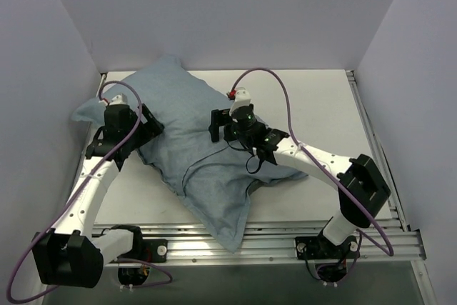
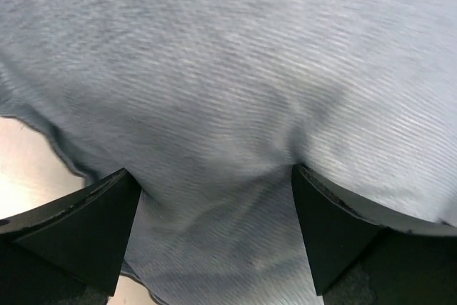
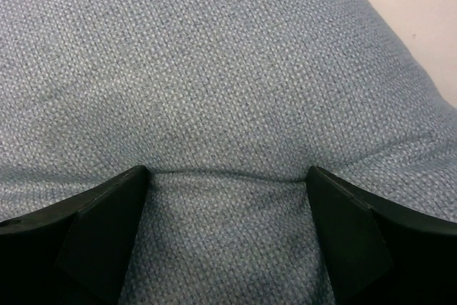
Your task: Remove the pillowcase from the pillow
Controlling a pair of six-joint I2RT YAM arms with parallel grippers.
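The pillowcase (image 1: 187, 141), light denim-blue side up, covers the pillow and lies diagonally across the table from back left to front centre. The white pillow itself is hidden inside it. My left gripper (image 1: 146, 128) is open, its fingers pressed into the pillowcase (image 2: 228, 105) at its left edge. My right gripper (image 1: 216, 125) is open, its fingers pressed down into the fabric (image 3: 214, 91) on top of the pillow's middle. Fabric bulges between both pairs of jaws.
The white table (image 1: 321, 105) shows to the right of the pillow and in front of it on the left (image 1: 136, 201). Grey walls close in the back and both sides. A metal rail (image 1: 285, 237) runs along the near edge.
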